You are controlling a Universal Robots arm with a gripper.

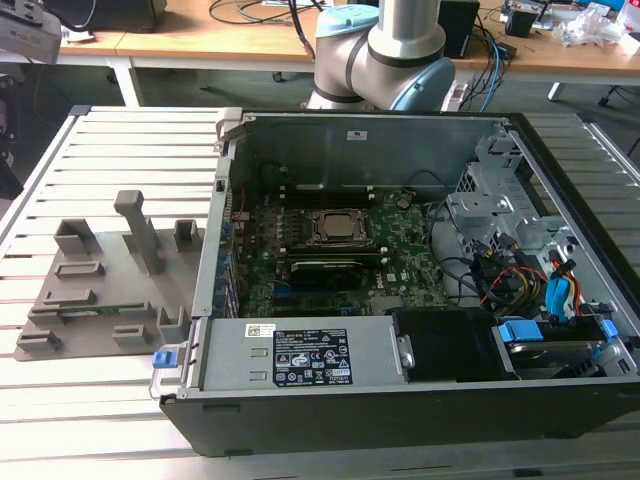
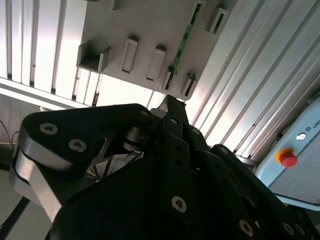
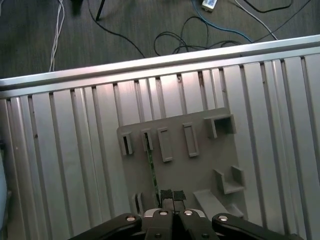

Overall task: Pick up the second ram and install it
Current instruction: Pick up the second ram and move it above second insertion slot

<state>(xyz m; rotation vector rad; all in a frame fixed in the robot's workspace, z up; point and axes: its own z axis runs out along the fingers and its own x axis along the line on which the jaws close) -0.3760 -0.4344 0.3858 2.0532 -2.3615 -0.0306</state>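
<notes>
The second ram (image 3: pixel 152 170) is a thin green stick standing on edge in slots of the grey holder plate (image 3: pixel 200 160); it shows in both wrist views, and in the second wrist view the ram (image 2: pixel 184 42) runs along the plate (image 2: pixel 150 25). My gripper (image 3: pixel 172 194) hangs well above the plate, over the stick's near end, with its dark fingertips pressed together and nothing between them. In the second wrist view the gripper (image 2: pixel 169 104) points at the same end of the stick. The open computer case (image 1: pixel 400 400) lies to the exterior view's right of the plate (image 1: pixel 100 300).
Inside the case sit the CPU socket (image 1: pixel 338 228), a black-covered card (image 1: pixel 330 268) and loose cables (image 1: pixel 520 280). Grey posts and brackets (image 1: pixel 140 230) rise from the holder plate. The slatted metal table (image 1: pixel 110 150) ends at a rail (image 3: pixel 150 70), with floor cables beyond.
</notes>
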